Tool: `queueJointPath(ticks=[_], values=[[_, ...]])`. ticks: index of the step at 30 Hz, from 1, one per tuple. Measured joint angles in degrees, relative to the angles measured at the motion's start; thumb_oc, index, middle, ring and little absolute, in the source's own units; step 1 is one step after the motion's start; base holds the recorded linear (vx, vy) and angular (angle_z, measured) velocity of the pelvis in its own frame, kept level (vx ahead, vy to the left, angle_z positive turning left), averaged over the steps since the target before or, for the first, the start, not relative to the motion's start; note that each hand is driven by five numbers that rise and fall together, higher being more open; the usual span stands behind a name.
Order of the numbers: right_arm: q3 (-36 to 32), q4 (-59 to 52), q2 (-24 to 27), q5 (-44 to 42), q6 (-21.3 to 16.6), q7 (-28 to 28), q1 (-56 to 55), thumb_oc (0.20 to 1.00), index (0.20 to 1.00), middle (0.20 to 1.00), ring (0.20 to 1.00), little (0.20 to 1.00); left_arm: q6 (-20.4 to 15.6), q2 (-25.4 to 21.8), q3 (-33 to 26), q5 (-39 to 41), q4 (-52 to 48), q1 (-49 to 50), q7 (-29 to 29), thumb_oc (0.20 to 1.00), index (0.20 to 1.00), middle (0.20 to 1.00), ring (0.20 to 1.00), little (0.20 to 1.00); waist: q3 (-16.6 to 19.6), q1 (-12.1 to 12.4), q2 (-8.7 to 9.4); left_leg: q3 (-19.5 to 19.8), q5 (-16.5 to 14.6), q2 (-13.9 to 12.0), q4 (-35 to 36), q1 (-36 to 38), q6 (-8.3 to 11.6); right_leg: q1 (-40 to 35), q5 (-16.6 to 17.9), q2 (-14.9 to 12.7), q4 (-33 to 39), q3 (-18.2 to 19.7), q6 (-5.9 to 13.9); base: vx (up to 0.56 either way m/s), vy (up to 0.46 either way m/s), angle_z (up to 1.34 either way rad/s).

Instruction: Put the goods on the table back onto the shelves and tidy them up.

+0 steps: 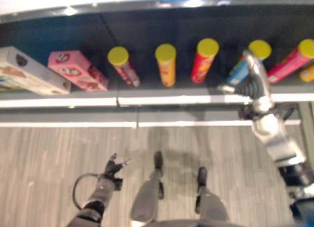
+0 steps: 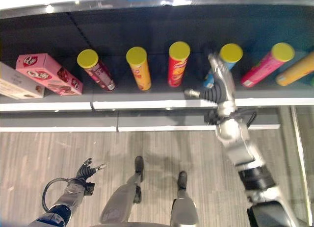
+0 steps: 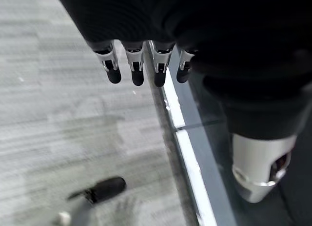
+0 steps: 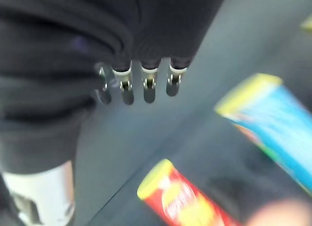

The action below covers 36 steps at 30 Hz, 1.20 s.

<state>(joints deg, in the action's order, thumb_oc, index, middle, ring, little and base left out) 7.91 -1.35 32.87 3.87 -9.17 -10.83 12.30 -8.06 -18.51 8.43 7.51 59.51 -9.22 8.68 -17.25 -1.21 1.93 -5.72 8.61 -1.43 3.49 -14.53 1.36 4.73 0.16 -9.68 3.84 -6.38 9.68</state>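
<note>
1. Shelf [image 2: 147, 105]: dark board with a pale front edge; carries all the goods listed, in one row.
2. Blue can [image 2: 223, 63]: yellow lid, stands on the shelf; taken as the landmark.
3. Red can [image 2: 177, 63]: yellow lid, next along from the blue can towards the robot's left.
4. Orange can [image 2: 139, 67]: beyond the red can, same side.
5. Dark red can [image 2: 96, 69]: beyond the orange can.
6. Pink box [image 2: 47, 74] and pale box [image 1: 29, 71]: farthest from the blue can, on the robot's left.
7. Pink can [image 2: 266, 64]: on the blue can's other side, with a second orange can [image 2: 296, 70] beyond it.
8. Right hand [image 2: 218, 82]: raised into the shelf, just in front of the blue can; fingers [image 4: 148, 88] straight, holding nothing.
9. Left hand [image 2: 87, 170]: low over the floor [image 2: 39, 153], well apart from the blue can; fingers [image 3: 136, 70] relaxed, empty.
</note>
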Motion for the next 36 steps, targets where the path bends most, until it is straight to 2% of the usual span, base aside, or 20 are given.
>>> queueJointPath(ticks=[4, 8, 9, 10, 12, 13, 15, 16, 17, 19, 20, 26, 28, 29, 30, 32, 33, 34, 35, 36], values=[[-2.05, 3.93, -4.37, -12.76, -1.07, 8.53, -11.59, 1.0, 1.0, 1.0, 1.0, 1.0, 0.13, -0.06, -2.19, -0.18, -1.14, 0.48, -1.19, 1.0, 1.0, 1.0, 1.0, 1.0, 0.94, -2.05, 1.06, -2.84, 0.0, -0.05, 1.46, 2.54, 0.03, -0.26, 0.45, -0.34, 0.19, 2.72, 0.27, -0.01, 0.057, -0.37], [-2.26, 9.83, -6.73, -17.29, -0.14, 11.14, -14.61, 1.0, 1.0, 1.0, 1.0, 1.0, 0.24, 0.2, -3.84, 0.06, -1.98, 0.11, -1.73, 1.0, 1.0, 1.0, 1.0, 1.0, 1.64, -4.66, 1.75, -8.12, -1.6, -0.81, 1.47, 4.01, 0.76, 2.92, 1.47, -0.12, -1.03, 7.34, 0.44, -0.05, 0.015, -0.85], [-2.16, 13.04, -6.96, -17.54, 0.25, 11.01, -13.38, 1.0, 1.0, 1.0, 1.0, 1.0, 0.28, 0.1, -4.23, 0.35, -2.99, 0.83, -1.91, 1.0, 1.0, 1.0, 1.0, 1.0, 1.64, -4.01, 1.53, -12.98, -1.77, -2.1, 1.5, 5.58, 0.25, 4.85, 2.55, -0.14, -2.95, 5.55, 0.56, -0.04, -0.202, -1.69], [-2.62, 14.19, -6.94, -17.56, 0.72, 11.0, -13.57, 1.0, 1.0, 1.0, 1.0, 1.0, 0.33, -0.07, -4.38, 0.37, -3.36, 1.01, -2.05, 1.0, 1.0, 1.0, 1.0, 1.0, 1.72, -4.39, 1.57, -15.99, -2.24, -3.25, 1.42, 7.71, 0.07, 5.57, 3.34, -1.57, -2.53, -0.32, 0.37, 0.0, -0.181, -1.57], [-4.37, 14.15, -6.77, -17.56, 0.92, 10.89, -13.62, 1.0, 1.0, 1.0, 1.0, 1.0, 0.45, -0.29, -4.51, 0.41, -3.25, 1.19, -2.03, 1.0, 1.0, 1.0, 1.0, 1.0, 1.93, -3.8, 0.51, -18.7, -3.02, -5.34, 0.78, 9.41, 0.17, 5.8, 3.01, -4.05, -3.58, -7.52, 1.36, 0.04, -0.301, -1.03], [-5.31, 14.43, -6.57, -17.58, 0.97, 10.69, -14.14, 1.0, 1.0, 1.0, 1.0, 1.0, 0.52, -1.42, -5.66, 0.44, -3.24, 1.35, -2.1, 1.0, 1.0, 1.0, 1.0, 1.0, 2.07, -4.46, 0.86, -19.82, -4.15, -6.7, -0.88, 10.65, 2.21, 6.02, 3.77, -6.25, -4.0, -8.8, 2.93, 0.07, -0.4, -0.93], [-6.29, 14.03, -6.58, -17.74, 1.08, 10.14, -14.7, 1.0, 1.0, 1.0, 1.0, 1.0, 0.54, -2.51, -6.9, 0.9, -2.77, 3.07, -2.05, 1.0, 1.0, 1.0, 1.0, 1.0, 2.71, -4.01, 1.65, -23.27, -4.76, -8.86, -1.52, 14.3, 4.55, 5.53, 4.28, -8.35, -3.8, -11.22, 3.17, 0.07, -0.228, -0.82], [-6.76, 14.03, -6.48, -18.24, 0.93, 9.65, -15.2, 1.0, 1.0, 1.0, 1.0, 1.0, 0.59, -3.43, -6.88, 1.13, -2.7, 4.3, -2.05, 1.0, 1.0, 1.0, 1.0, 1.0, 3.88, -3.31, 2.3, -23.59, -5.08, -9.4, -1.57, 15.52, 6.01, 5.13, 7.3, -8.27, -3.34, -11.82, 2.18, 0.17, -0.404, -0.66], [-7.49, 14.38, -5.16, -18.66, 1.04, 8.87, -15.36, 1.0, 1.0, 1.0, 1.0, 1.0, 0.72, -2.3, -6.9, 1.35, -2.24, 4.78, -2.03, 1.0, 1.0, 1.0, 1.0, 1.0, 4.66, -4.13, 0.3, -22.57, -5.46, -12.11, -1.47, 16.03, 7.8, 5.12, 9.48, -5.74, -3.6, -12.39, -0.1, 0.19, -0.686, -0.53], [-10.73, 14.11, -2.09, -18.49, 1.17, 8.5, -15.45, 1.0, 1.0, 1.0, 1.0, 1.0, 0.76, 0.6, -6.86, 1.32, -2.39, 5.26, -2.42, 1.0, 1.0, 1.0, 1.0, 1.0, 5.21, -4.17, -3.93, -22.35, -3.29, -16.82, -1.41, 16.82, 9.77, 5.37, 8.03, -0.44, -4.61, -12.82, -1.5, 0.09, -0.499, -0.38], [-13.94, 14.1, -0.86, -18.43, 1.2, 7.18, -15.98, 1.0, 1.0, 1.0, 1.0, 1.0, 0.77, 2.09, -6.75, 1.29, -2.34, 6.16, -2.73, 1.0, 1.0, 1.0, 1.0, 1.0, 5.82, -4.2, -4.92, -22.4, -1.9, -18.99, -1.71, 17.19, 8.83, 5.23, 6.91, 1.04, -6.24, -12.9, -3.22, 0.05, -0.138, -0.24], [-18.03, 14.08, 3.35, -17.35, 1.0, 3.71, -15.72, 1.0, 1.0, 1.0, 1.0, 1.0, 0.72, 3.63, -6.34, 0.85, -2.73, 6.06, -3.33, 1.0, 1.0, 1.0, 1.0, 1.0, 6.15, -6.13, -5.05, -21.68, 1.85, -21.61, -2.48, 18.62, 9.68, 4.36, 3.04, 4.04, -9.38, -13.09, -4.4, 0.04, -0.102, -0.06], [-17.49, 15.83, 3.26, -16.91, 0.48, 4.02, -16.57, 1.0, 1.0, 1.0, 1.0, 1.0, 0.99, 3.18, -6.24, 1.16, -2.29, 4.66, -4.08, 1.0, 1.0, 1.0, 1.0, 1.0, 6.0, -6.81, -5.19, -19.69, 1.42, -21.58, -4.04, 18.32, 10.71, 6.26, 1.34, 4.54, -12.49, -12.9, -5.06, 0.27, -0.659, -0.1], [-18.99, 16.87, 1.32, -15.28, 1.01, 4.0, -16.59, 1.0, 1.0, 1.0, 1.0, 1.0, 2.65, -0.15, -2.75, 1.6, -0.54, 3.44, -5.79, 1.0, 1.0, 1.0, 1.0, 1.0, 6.05, -3.52, -1.35, -13.25, -1.09, -20.42, -12.79, 15.58, 9.77, 11.24, -4.4, 3.86, -25.16, -10.1, -8.61, 0.23, -0.404, -0.81], [-19.93, 12.94, 0.87, -14.62, 1.57, 2.6, -19.84, 1.0, 1.0, 1.0, 1.0, 1.0, 2.46, -0.53, -2.52, 1.61, -10.55, 9.15, -2.88, 1.0, 1.0, 1.0, 1.0, 1.0, 4.29, -0.4, 2.23, -3.6, -2.42, -17.97, -21.63, 15.25, 6.31, 9.15, -6.23, 4.01, -25.17, -8.0, -14.45, 0.22, -0.402, -1.47], [-20.26, 9.51, 1.83, -13.29, 0.66, 1.43, -20.85, 1.0, 1.0, 1.0, 1.0, 1.0, 0.25, 2.57, -1.57, 1.34, -11.01, 15.5, -3.88, 1.0, 1.0, 1.0, 1.0, 1.0, 7.96, 0.98, 2.01, 1.63, -10.49, -12.67, -21.04, 13.71, 9.9, 6.57, -3.79, 4.01, -18.43, -3.01, -10.55, 0.08, -0.084, -1.34], [-20.52, 9.23, 2.85, -12.87, -0.07, 0.5, -19.74, 1.0, 1.0, 1.0, 1.0, 1.0, 0.68, 3.73, -1.57, 1.36, -8.95, 15.46, -4.27, 1.0, 1.0, 1.0, 1.0, 1.0, 8.65, 0.51, 1.55, 2.12, -11.75, -9.77, -20.28, 11.23, 8.38, 6.11, -3.28, 3.99, -15.45, -2.31, -8.62, 0.14, -0.125, -0.86], [-20.65, 9.23, 4.47, -12.81, -0.09, -0.68, -17.26, 1.0, 1.0, 1.0, 1.0, 1.0, 0.64, 5.84, -1.72, 1.36, -6.9, 15.37, -4.22, 1.0, 1.0, 1.0, 1.0, 1.0, 9.18, 0.29, -0.82, 2.87, -13.87, -5.87, -17.53, 6.42, 3.98, 4.8, -2.59, 6.22, -10.66, -1.41, -6.1, 0.26, -0.152, -1.26], [-20.66, 8.61, 7.69, -12.72, -0.08, -1.18, -14.23, 1.0, 1.0, 1.0, 1.0, 1.0, 0.27, 6.79, -1.61, 1.32, -7.37, 14.74, -4.47, 1.0, 1.0, 1.0, 1.0, 1.0, 8.5, 1.15, -5.12, 7.02, -15.79, -3.86, -14.48, 2.13, 3.94, 9.89, -7.0, 10.36, -25.93, -0.35, -8.07, 0.3, -0.134, -1.47], [-20.86, 7.69, 6.87, -12.39, -0.3, -2.22, -13.84, 1.0, 1.0, 1.0, 1.0, 1.0, 0.21, 4.54, -1.79, 1.3, -7.01, 15.01, -4.45, 1.0, 1.0, 1.0, 1.0, 1.0, 8.99, 2.14, -2.0, 10.23, -12.32, 0.39, -18.27, -0.43, 2.62, 8.22, -13.51, 9.37, -29.25, 3.17, -10.87, 0.24, -0.094, -1.18]])
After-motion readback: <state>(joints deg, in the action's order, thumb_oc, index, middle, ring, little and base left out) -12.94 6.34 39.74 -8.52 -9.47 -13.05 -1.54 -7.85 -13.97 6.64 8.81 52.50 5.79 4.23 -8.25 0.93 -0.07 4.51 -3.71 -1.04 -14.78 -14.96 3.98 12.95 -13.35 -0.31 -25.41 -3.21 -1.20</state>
